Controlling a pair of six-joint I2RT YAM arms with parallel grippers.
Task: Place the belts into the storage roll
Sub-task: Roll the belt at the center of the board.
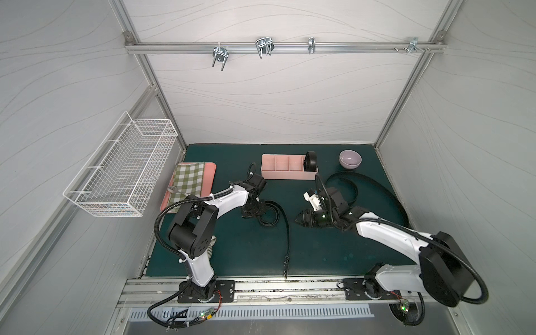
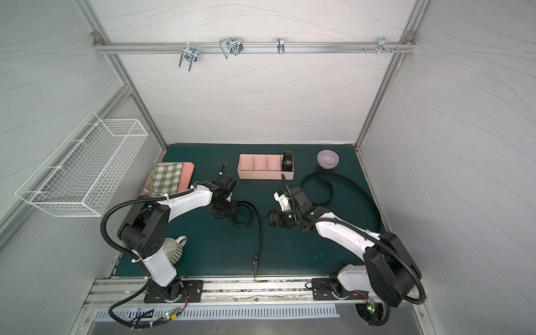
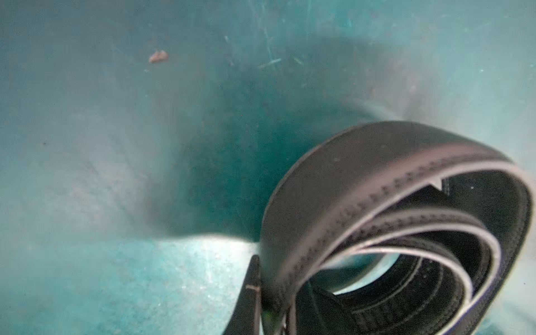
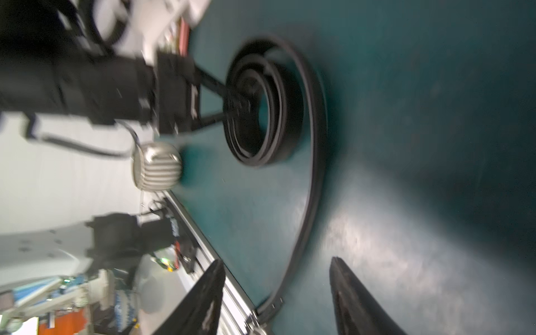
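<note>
The pale pink storage roll [image 1: 285, 174] stands at the back of the green mat, with one coiled belt [image 1: 310, 161] upright in its right-end compartment. A second belt [image 1: 269, 214] lies half coiled mid-mat, and its tail runs to a buckle [image 1: 286, 262] at the front edge. My left gripper [image 1: 255, 213] is shut on this coil [image 3: 377, 203], pinching its layers between the fingers [image 3: 252, 293]. A third belt [image 1: 377, 188] lies in a loose curve at the right. My right gripper [image 4: 277, 261] hovers open and holds nothing, just right of the tail [image 4: 313, 174].
A lilac bowl [image 1: 350, 159] sits right of the storage roll. A flat pink tray with checked cloth [image 1: 188, 182] lies at the left, and a white wire basket [image 1: 121, 174] hangs on the left wall. A ribbed cup [image 2: 174, 246] stands by the left arm's base.
</note>
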